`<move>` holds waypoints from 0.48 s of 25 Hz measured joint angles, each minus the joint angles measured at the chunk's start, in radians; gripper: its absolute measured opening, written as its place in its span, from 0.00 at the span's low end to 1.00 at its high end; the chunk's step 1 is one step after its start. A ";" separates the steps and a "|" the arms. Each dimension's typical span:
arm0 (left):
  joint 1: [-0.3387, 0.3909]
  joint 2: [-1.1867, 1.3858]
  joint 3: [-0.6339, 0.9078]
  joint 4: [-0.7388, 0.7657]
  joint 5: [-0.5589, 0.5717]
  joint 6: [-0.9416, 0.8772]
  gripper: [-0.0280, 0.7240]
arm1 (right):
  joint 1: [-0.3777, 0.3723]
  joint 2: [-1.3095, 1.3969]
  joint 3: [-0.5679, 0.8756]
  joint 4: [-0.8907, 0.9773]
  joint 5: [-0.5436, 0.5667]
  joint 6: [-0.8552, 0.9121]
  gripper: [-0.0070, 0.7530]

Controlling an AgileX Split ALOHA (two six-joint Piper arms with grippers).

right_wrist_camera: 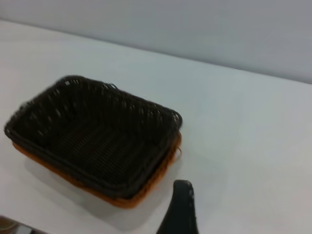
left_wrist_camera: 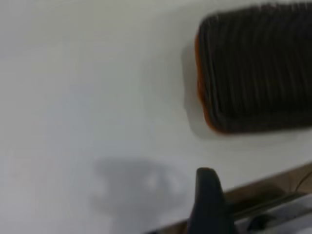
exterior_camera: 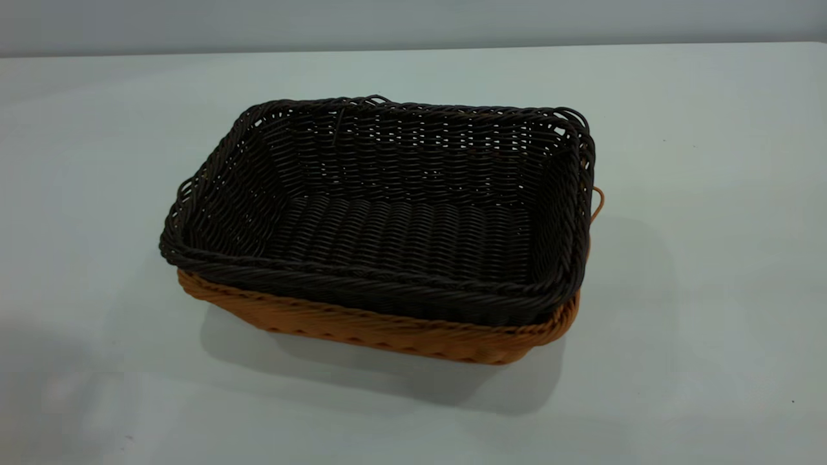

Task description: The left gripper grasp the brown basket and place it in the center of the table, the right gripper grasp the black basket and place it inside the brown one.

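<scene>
The black basket (exterior_camera: 381, 206) sits nested inside the brown basket (exterior_camera: 387, 332) near the middle of the table (exterior_camera: 698, 194). Only the brown rim and its lower wall show beneath the dark one, with a small loop at the right end. Neither gripper shows in the exterior view. In the left wrist view the nested baskets (left_wrist_camera: 258, 73) lie well away from my left gripper (left_wrist_camera: 253, 209), of which one dark finger (left_wrist_camera: 207, 200) shows over the table's edge. In the right wrist view the baskets (right_wrist_camera: 92, 141) lie apart from my right gripper (right_wrist_camera: 234, 214), with one finger (right_wrist_camera: 181, 209) showing. Both grippers hold nothing.
The white tabletop spreads all round the baskets. Its far edge meets a grey wall (exterior_camera: 413, 22). In the left wrist view the table's edge and a brown strip with metal parts (left_wrist_camera: 273, 200) lie beyond the finger.
</scene>
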 joint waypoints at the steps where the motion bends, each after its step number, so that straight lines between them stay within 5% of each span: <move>1: 0.000 -0.052 0.047 0.000 0.000 0.000 0.65 | 0.000 -0.018 0.011 -0.007 0.002 0.005 0.78; 12: 0.000 -0.511 0.394 0.002 -0.001 0.001 0.65 | 0.044 -0.124 0.247 -0.081 -0.066 0.024 0.78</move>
